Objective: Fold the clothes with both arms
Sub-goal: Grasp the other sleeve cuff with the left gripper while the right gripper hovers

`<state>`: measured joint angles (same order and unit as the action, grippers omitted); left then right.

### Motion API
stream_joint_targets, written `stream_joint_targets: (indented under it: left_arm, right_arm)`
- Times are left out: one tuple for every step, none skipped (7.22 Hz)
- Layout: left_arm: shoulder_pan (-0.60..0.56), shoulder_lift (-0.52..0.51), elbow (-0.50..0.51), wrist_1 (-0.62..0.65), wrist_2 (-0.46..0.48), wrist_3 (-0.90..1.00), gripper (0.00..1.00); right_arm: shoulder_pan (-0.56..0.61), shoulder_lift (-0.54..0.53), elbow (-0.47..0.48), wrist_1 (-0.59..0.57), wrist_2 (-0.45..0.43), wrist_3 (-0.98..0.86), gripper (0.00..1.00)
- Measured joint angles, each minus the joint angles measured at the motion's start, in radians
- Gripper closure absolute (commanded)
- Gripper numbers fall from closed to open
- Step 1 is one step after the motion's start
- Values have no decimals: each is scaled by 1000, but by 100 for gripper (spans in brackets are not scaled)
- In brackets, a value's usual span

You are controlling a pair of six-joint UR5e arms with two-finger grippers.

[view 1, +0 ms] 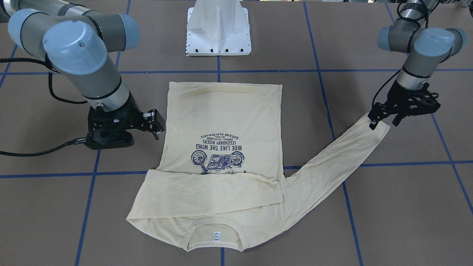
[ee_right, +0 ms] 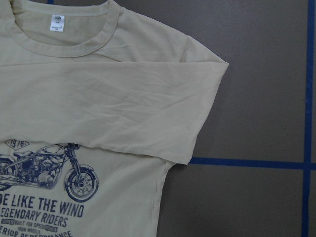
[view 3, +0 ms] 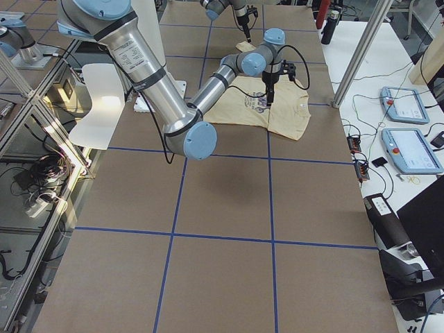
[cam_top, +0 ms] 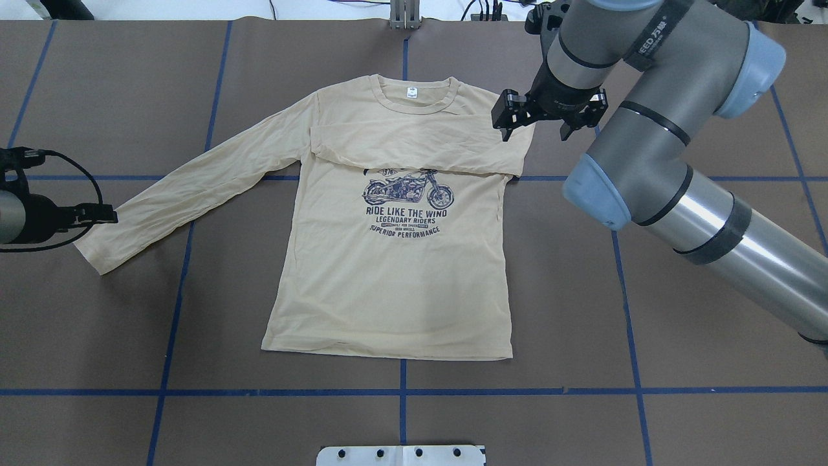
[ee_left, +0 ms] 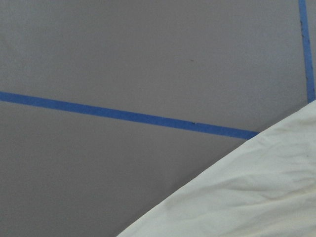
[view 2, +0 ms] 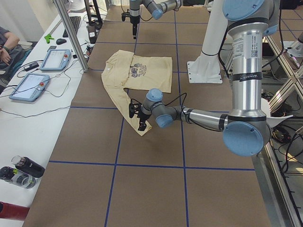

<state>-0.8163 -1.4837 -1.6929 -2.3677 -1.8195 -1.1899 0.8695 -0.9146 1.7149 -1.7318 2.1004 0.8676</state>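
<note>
The cream-yellow shirt (cam_top: 388, 278) lies flat on the brown table, motorcycle print up, collar and white neck label (cam_top: 412, 92) on the far side. One sleeve is folded across the chest (cam_top: 414, 145). The other sleeve (cam_top: 194, 188) stretches out flat to the overhead view's left. My left gripper (view 1: 383, 122) is low at that sleeve's cuff (view 1: 377, 130), fingers apart, open. My right gripper (cam_top: 537, 126) hangs open high above the folded shoulder edge, holding nothing. The wrist views show only cloth and table, no fingers.
The white pedestal base (view 1: 218, 33) stands at the table's robot side. Blue tape lines (cam_top: 401, 391) grid the brown surface. Beyond the far edge, a side bench carries tablets (view 2: 28, 85) and bottles (view 2: 23, 170), with a seated person's arm (view 2: 7, 45) beside it.
</note>
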Motion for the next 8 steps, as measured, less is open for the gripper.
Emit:
stream_joint_targets:
  left_arm:
    - [16, 14, 4, 0, 19, -6, 1]
    - [29, 27, 6, 1, 26, -8, 1]
    - [41, 35, 11, 1, 29, -8, 3]
    - [51, 37, 16, 1, 30, -8, 11]
    - [58, 37, 20, 1, 31, -8, 20]
    - [60, 37, 23, 2, 31, -7, 27]
    - [61, 37, 26, 2, 31, -7, 36]
    - [61, 37, 27, 3, 31, -7, 52]
  right_arm:
    - [5, -11, 15, -23, 3, -16, 1]
    - [7, -19, 23, -31, 8, -21, 1]
    - [7, -24, 27, -33, 16, -23, 1]
    - [8, -27, 28, -34, 23, -24, 1]
    - [8, -28, 29, -33, 31, -24, 1]
    - [8, -28, 30, -33, 38, -24, 1]
    - [8, -28, 32, -32, 41, -24, 1]
    - [8, -29, 35, -33, 42, -24, 1]
